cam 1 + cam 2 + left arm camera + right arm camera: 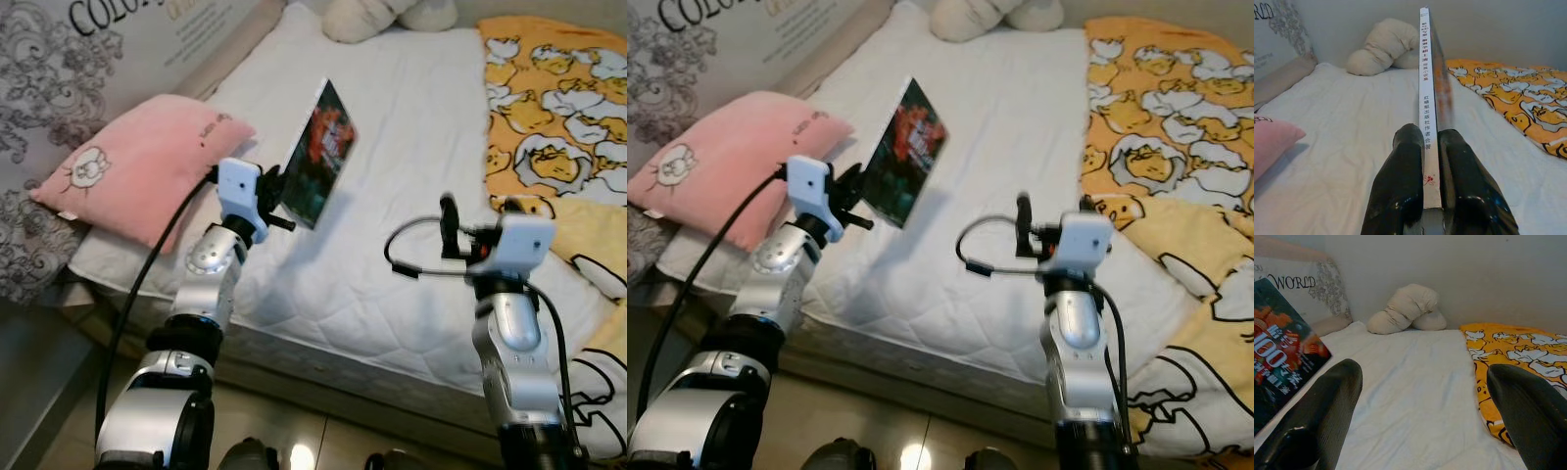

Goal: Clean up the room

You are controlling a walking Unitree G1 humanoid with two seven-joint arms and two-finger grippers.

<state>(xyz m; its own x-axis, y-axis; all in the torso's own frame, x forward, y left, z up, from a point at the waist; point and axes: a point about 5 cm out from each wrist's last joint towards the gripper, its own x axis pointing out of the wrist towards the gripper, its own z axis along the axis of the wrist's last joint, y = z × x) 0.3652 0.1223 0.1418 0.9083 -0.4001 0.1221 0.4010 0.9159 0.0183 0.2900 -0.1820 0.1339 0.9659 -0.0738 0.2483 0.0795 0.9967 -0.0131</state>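
A thin book [319,155] with a dark cover and red artwork hangs in the air above the white bed [411,147]. My left gripper [277,206] is shut on its lower edge; in the left wrist view both black fingers [1400,186] clamp the white spine [1427,112]. My right gripper [480,223] hovers over the mattress to the right of the book, open, with nothing between its fingers [1327,406]. The book's cover [1278,362] shows at the side of the right wrist view.
A pink pillow [137,176] lies at the bed's left edge. An orange cartoon-print blanket [558,108] covers the right side. A cream plush toy [372,15] rests at the far end by the wall. A patterned panel [88,49] leans at left.
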